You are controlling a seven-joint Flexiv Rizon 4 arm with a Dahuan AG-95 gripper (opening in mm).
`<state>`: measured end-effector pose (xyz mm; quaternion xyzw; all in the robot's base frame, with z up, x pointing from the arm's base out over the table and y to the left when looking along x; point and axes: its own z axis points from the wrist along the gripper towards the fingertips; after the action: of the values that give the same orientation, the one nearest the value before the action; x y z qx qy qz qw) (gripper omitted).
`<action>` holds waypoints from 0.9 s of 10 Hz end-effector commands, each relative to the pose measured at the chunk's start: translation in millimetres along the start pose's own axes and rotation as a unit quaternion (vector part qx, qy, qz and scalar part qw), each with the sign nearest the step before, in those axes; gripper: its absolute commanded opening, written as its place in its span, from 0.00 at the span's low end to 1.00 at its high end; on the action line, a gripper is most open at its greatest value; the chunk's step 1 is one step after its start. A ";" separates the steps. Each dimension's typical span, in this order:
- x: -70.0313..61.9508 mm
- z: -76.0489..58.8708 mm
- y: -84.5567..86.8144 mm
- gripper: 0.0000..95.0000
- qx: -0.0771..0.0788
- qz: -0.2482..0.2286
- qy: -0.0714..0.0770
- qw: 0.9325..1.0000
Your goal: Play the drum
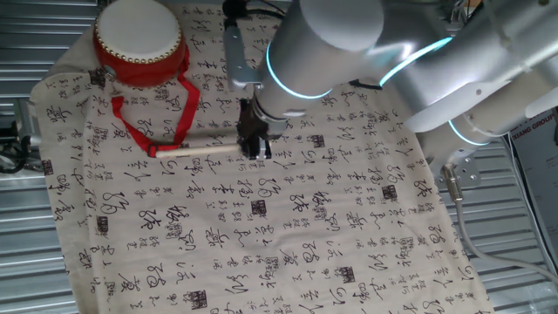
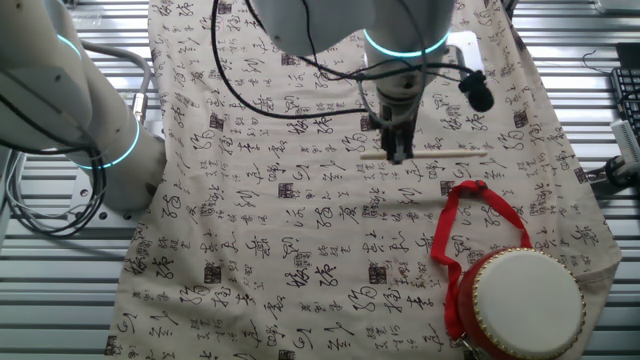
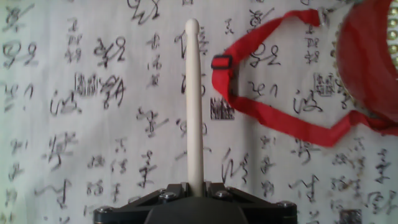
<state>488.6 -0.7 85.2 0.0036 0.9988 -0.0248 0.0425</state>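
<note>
Opposite overhead views; close hand view

lab | robot arm (image 1: 349, 44); metal bench (image 2: 60, 290); calligraphy cloth (image 1: 261, 235)

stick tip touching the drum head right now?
No. In the hand view the stick ends over bare patterned cloth, with the drum off to the side, well apart from the tip.
</note>
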 end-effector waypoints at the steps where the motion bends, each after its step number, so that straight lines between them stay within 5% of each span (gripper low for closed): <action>1: 2.8 -7.4 -20.4 0.00 -0.004 0.004 -0.001 1.000; 9: 16.2 -50.8 -67.6 0.00 -0.014 -0.013 0.010 1.000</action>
<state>466.5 -67.4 140.1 -0.0096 0.9994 -0.0114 0.0321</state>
